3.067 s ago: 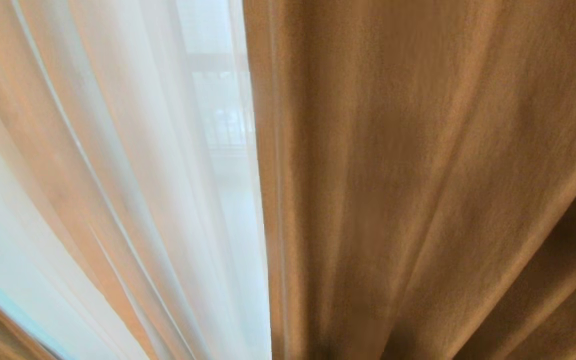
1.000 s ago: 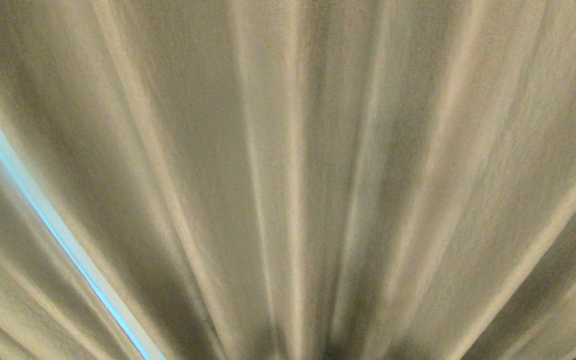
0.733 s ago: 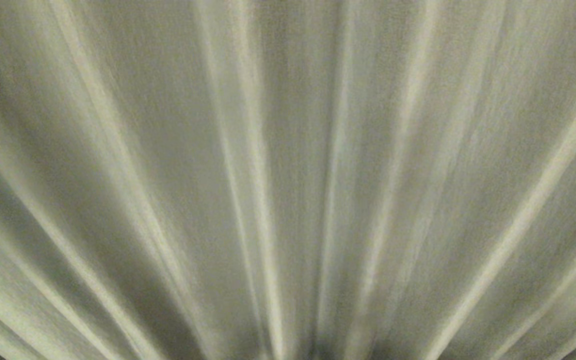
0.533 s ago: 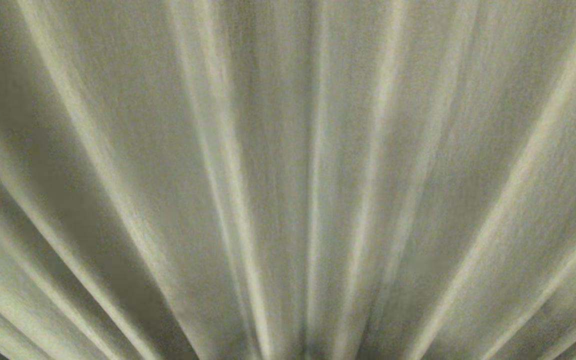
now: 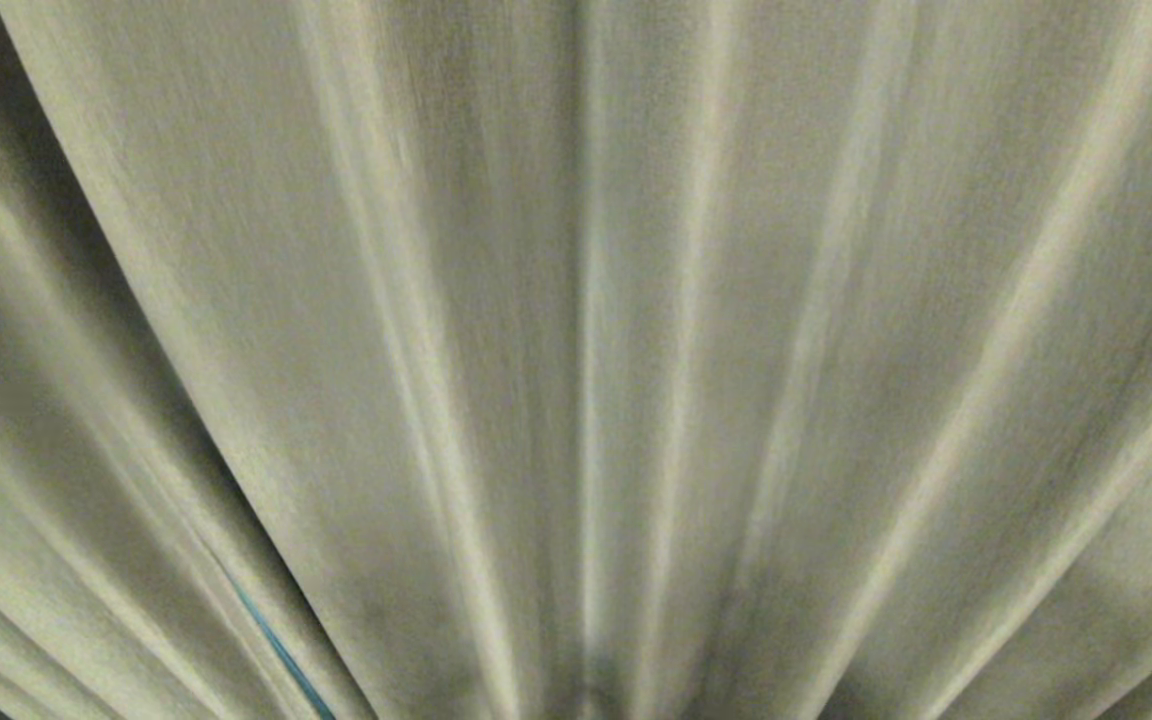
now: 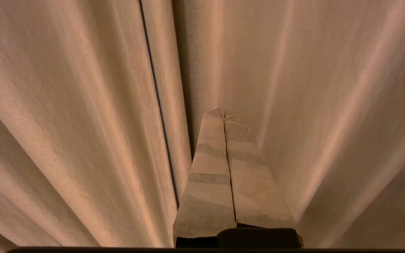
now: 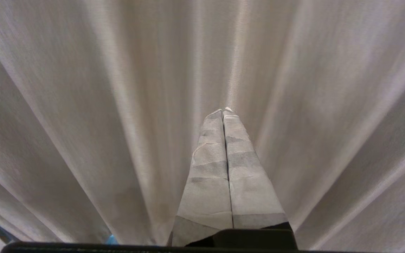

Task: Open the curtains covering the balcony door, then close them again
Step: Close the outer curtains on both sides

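The curtains (image 5: 576,330) fill the head view with folds running top to bottom, just beyond both pinched-shut, empty tools, and the left tool (image 6: 224,113) sits beside a hemmed edge (image 6: 156,105), nearer than the right tool (image 7: 223,111).

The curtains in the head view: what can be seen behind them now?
Almost nothing. The curtains fill the view; only a thin blue sliver shows between two folds at lower left. Whatever is behind stays covered.
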`<state>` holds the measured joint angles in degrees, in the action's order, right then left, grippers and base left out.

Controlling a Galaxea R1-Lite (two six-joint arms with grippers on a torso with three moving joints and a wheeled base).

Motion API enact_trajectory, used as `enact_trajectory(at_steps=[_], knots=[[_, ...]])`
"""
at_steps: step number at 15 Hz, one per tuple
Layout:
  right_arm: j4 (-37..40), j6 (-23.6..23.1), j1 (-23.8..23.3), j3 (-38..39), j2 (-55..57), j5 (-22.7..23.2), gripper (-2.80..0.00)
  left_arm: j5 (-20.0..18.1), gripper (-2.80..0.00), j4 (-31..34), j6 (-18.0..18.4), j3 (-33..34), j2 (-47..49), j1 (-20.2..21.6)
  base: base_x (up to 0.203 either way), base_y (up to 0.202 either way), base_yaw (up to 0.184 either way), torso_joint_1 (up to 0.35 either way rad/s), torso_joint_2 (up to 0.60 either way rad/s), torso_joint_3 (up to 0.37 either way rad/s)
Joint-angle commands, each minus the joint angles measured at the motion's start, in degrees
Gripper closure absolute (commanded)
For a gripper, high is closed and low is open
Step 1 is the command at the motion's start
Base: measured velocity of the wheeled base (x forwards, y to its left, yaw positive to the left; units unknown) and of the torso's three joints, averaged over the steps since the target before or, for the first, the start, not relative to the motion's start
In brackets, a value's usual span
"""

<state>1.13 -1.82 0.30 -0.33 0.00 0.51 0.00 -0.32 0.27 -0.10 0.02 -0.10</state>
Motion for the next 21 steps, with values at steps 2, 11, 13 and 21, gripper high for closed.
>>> enact_trajectory(at_steps=[2,11,13,21], knots=[[0.0,0.0,0.0,0.0,0.0,0.0,0.00,0.0,0.00,0.1,-0.1,0.0,0.0,0.0,0.000,0.000,0.000,0.000,0.00,0.000],[0.0,0.0,0.0,0.0,0.0,0.0,0.00,0.1,0.00,0.0,-0.3,0.0,0.0,0.0,-0.001,0.016,0.000,0.004,0.00,0.000],[0.0,0.0,0.0,0.0,0.0,0.0,0.00,0.1,0.00,0.0,-0.3,0.0,0.0,0.0,0.000,0.137,0.003,0.003,0.01,0.003],[0.0,0.0,0.0,0.0,0.0,0.0,0.00,0.4,0.00,0.1,-0.3,0.0,0.0,0.0,0.000,0.194,0.001,0.002,0.00,0.003]])
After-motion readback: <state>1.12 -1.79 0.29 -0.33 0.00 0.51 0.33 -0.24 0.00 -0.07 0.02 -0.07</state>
